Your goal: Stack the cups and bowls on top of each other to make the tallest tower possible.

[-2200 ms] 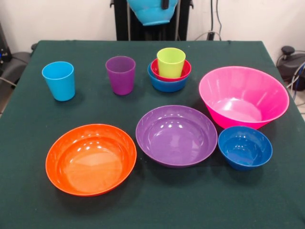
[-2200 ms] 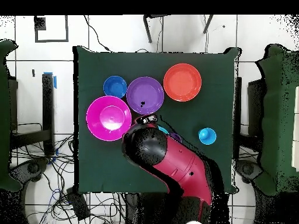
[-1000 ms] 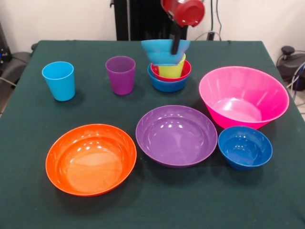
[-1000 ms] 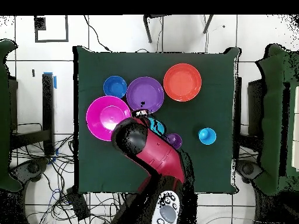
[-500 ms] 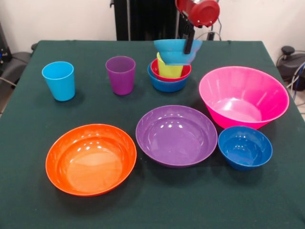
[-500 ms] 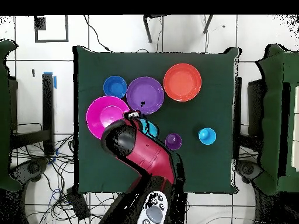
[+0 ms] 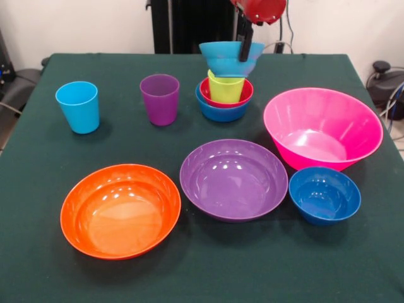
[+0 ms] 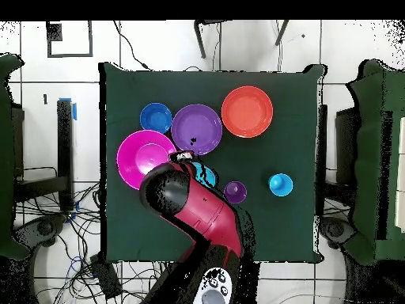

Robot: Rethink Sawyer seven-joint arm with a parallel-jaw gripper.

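in the front view, the gripper [image 7: 245, 47] is seen coming down from the top edge, its dark finger clamped on the right rim of the cyan bowl [image 7: 228, 58]. the bowl is held level and sits on the mouth of the lime green cup [image 7: 225, 89]; whether it rests fully there cannot be told. the cup stands in the red bowl [image 7: 243, 96], which is nested in the blue bowl [image 7: 219, 112], so the tower is found at the far middle of the table [image 7: 38, 189]. the purple cup [image 7: 160, 99] stands just left of it, and the light blue cup [image 7: 78, 106] further left. the pink bowl [image 7: 322, 128] is seen at the right, the dark blue bowl [image 7: 324, 195] near it in front, the purple bowl [image 7: 233, 178] in the middle and the orange bowl [image 7: 120, 209] at the near left.

in the overhead view, the tower is mostly hidden by the red arm [image 8: 198, 214]; only a sliver of cyan [image 8: 207, 175] is seen. 2 cups [image 8: 235, 191] [image 8: 280, 184] stand to its right.
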